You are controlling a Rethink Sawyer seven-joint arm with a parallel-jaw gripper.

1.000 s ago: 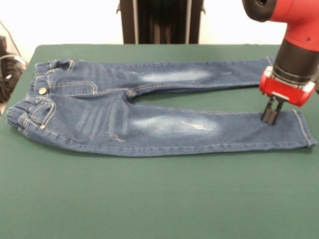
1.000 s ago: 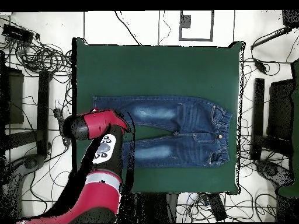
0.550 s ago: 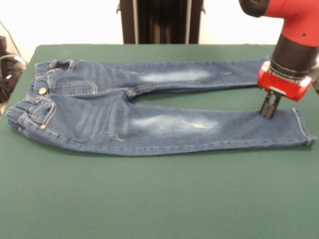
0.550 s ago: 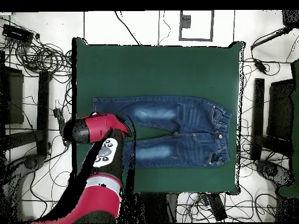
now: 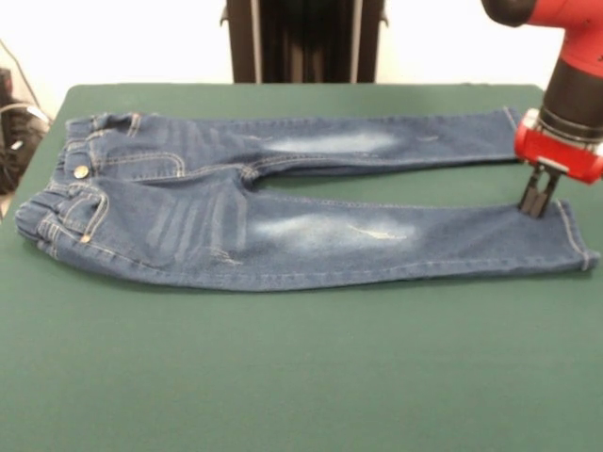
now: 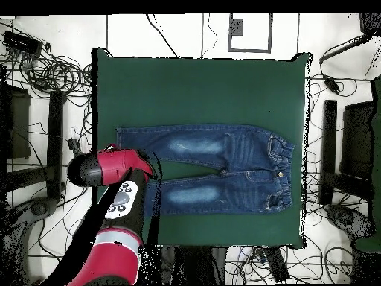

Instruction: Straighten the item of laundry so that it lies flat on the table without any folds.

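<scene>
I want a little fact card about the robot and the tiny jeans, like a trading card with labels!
Clothes: small blue jeans, spread out lengthwise
Where: on the green table
Legs: both stretched toward the right in the front view, a gap between them
Waistband: at the left, a bit bunched
Robot: red and black arm, gripper down on the nearer leg by its hem
Gripper: looks shut on the denim
Folds: almost none

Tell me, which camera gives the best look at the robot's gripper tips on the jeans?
The front view: the gripper shows side-on, its dark tips close together on the jeans near the nearer leg's hem. In the overhead view the red arm covers the gripper, so only that leg's end region shows.
</scene>
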